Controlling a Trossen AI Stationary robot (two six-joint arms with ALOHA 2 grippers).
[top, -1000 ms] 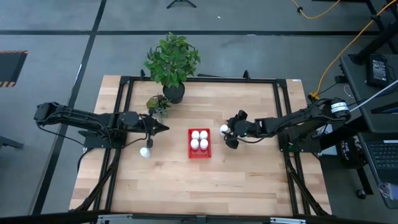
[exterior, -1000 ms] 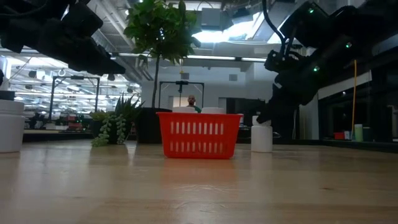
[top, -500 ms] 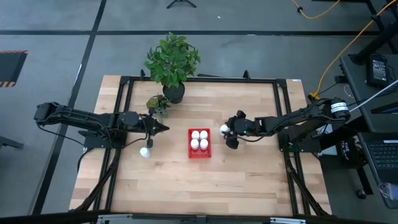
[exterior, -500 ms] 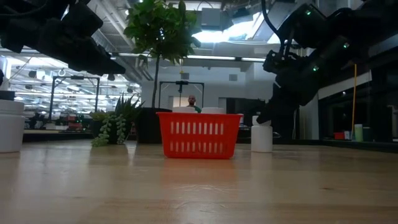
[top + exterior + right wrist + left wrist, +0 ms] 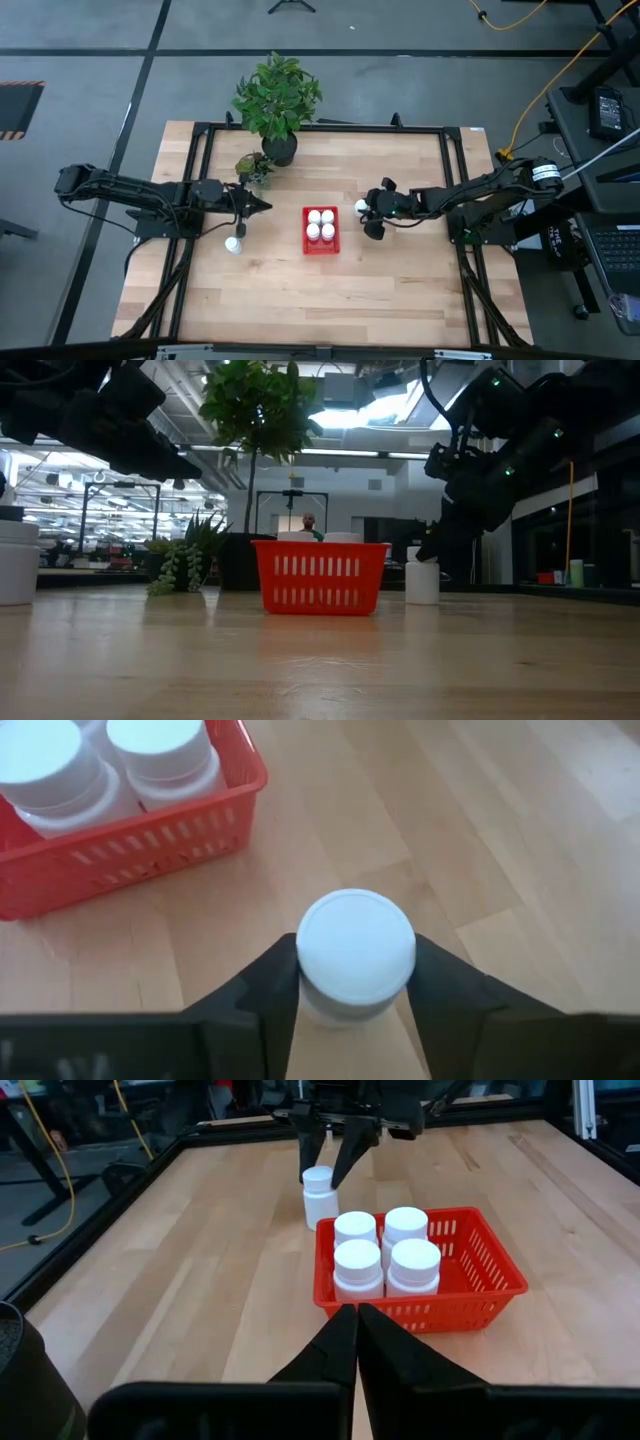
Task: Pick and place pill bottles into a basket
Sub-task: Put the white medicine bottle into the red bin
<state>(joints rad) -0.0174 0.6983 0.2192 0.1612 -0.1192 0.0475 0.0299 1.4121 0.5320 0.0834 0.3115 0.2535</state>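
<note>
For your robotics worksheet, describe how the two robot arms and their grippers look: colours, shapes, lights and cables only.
Both arms are black, jointed and slender. The left gripper tapers to a narrow point; its fingers are matte-black wedges. The right gripper has broad, flat, dark fingers. Small green lights glow on the right arm in the low view, and black cables trail along both arms.
</note>
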